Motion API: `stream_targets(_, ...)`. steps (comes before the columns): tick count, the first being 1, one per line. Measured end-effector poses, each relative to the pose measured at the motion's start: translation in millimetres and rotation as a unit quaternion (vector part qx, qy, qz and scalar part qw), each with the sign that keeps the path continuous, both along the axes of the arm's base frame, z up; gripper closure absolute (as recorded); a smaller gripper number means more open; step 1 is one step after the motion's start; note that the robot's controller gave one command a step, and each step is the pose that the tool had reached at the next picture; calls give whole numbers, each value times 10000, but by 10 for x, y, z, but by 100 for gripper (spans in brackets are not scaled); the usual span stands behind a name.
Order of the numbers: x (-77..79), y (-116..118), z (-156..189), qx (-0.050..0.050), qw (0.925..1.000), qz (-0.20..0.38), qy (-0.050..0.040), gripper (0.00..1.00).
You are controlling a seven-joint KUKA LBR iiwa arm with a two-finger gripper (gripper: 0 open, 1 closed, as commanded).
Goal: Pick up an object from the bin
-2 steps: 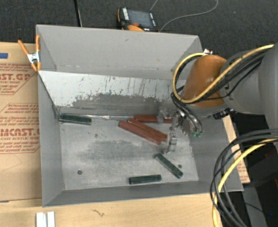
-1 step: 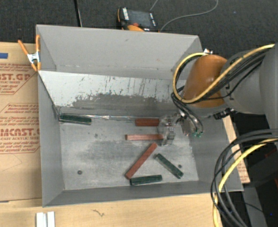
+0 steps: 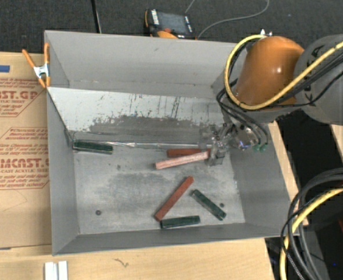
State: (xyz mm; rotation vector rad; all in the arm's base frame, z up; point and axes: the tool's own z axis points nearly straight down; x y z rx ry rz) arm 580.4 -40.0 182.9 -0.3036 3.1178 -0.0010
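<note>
Pale wooden tabletop (image 3: pixel 160 260) along the near edge, dark floor (image 3: pixel 130 4) beyond with a black-and-orange device (image 3: pixel 168 23) lying on it

Grey metal bin (image 3: pixel 60 174) strewn with sticks — dark green stick (image 3: pixel 93 147) laid by the left wall, brown stick (image 3: pixel 183 153) and pink stick (image 3: pixel 180 163) set mid-floor, red stick (image 3: pixel 174 198) and two green sticks (image 3: pixel 207 205) (image 3: pixel 180 221) grouped near the front.

Six short bars are lying in the grey bin (image 3: pixel 130 63). Three are showing dark green: the left green bar (image 3: pixel 93 147), the front green bar (image 3: pixel 180 221) and the right green bar (image 3: pixel 207 205). Two are showing reddish-brown: the front red bar (image 3: pixel 173 198) and the back red bar (image 3: pixel 183 153). One pale pink bar (image 3: pixel 182 161) is lying among them.
</note>
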Motion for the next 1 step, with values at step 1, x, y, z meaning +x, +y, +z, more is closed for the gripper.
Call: stream_targets(1, -14, 10, 392, -1, 10000, -67, 10, 100)
